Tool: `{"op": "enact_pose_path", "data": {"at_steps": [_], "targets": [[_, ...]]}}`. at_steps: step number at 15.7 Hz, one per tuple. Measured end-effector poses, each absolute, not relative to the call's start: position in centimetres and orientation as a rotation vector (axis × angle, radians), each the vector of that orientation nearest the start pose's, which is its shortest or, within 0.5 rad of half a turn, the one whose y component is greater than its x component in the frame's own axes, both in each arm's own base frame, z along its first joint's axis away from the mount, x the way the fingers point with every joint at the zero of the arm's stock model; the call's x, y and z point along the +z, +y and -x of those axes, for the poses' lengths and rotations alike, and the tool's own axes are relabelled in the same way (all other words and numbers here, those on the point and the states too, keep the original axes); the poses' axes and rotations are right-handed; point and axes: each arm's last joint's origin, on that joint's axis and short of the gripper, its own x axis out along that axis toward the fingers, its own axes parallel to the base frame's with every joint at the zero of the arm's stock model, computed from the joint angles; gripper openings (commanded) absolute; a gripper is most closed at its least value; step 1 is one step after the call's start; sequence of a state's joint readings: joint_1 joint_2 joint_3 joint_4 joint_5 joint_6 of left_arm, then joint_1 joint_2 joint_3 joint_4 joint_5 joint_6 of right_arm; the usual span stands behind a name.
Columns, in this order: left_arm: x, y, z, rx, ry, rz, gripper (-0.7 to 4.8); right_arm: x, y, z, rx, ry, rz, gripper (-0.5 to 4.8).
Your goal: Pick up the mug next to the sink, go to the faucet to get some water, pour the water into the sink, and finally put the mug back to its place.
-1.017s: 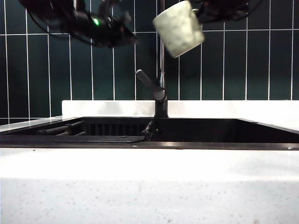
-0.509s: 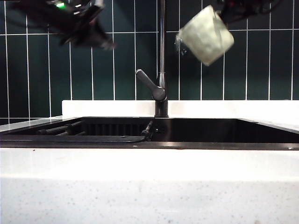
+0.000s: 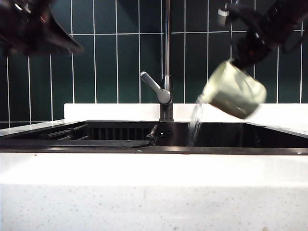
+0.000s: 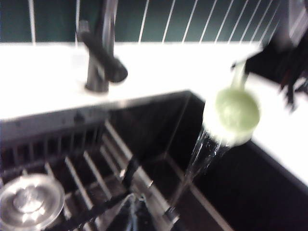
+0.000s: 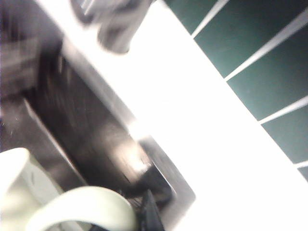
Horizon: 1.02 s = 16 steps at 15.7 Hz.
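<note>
Right gripper (image 3: 240,60) closed on the handle of the pale greenish-white dimpled ceramic mug (image 3: 233,95), tipped over the right part of the wide black rectangular sink (image 3: 154,144), water streaming from its rim into the basin. Tall slim dark metal faucet (image 3: 166,62) stands left of the mug. Left gripper (image 3: 57,41) high at upper left, jaws closed, empty.

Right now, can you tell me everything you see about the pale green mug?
The pale greenish-white, dimpled ceramic mug hangs in the air over the right part of the black rectangular sink, right of the tall dark metal faucet. It is tipped with its mouth pointing down and left, and a thin stream of water spills from its rim into the basin. The right gripper holds it by its looped handle. Nothing else touches it.
</note>
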State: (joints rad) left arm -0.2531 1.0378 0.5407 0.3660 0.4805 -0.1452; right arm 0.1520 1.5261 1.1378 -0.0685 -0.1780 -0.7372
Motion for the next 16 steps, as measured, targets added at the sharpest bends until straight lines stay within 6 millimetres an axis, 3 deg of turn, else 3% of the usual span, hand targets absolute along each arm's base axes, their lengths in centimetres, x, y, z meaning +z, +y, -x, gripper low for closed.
{"op": "enact_pose_path", "data": {"at_steps": [2, 5, 9, 12, 16], "targets": [[26.2, -6.4, -19.7, -0.719, 0.132, 0.174, -0.03, 28.2, 6.0, -33.8, 0.526, 0.277, 0.998, 0.00], [26.9, -6.3, -19.1, -0.715, 0.099, 0.171, -0.03, 28.7, 6.8, -33.8, 0.498, 0.199, 1.292, 0.00], [26.1, -6.3, -19.0, -0.706, 0.190, 0.182, -0.03, 29.7, 9.0, -33.7, 0.473, 0.039, 1.431, 0.00], [26.1, -6.2, -18.9, -0.705, 0.190, 0.181, -0.03, 29.8, 8.6, -33.9, 0.442, 0.061, 1.382, -0.01], [26.4, -6.0, -18.1, -0.681, 0.197, 0.168, -0.03, 30.0, 6.7, -34.3, 0.316, 0.186, 0.883, -0.01]]}}
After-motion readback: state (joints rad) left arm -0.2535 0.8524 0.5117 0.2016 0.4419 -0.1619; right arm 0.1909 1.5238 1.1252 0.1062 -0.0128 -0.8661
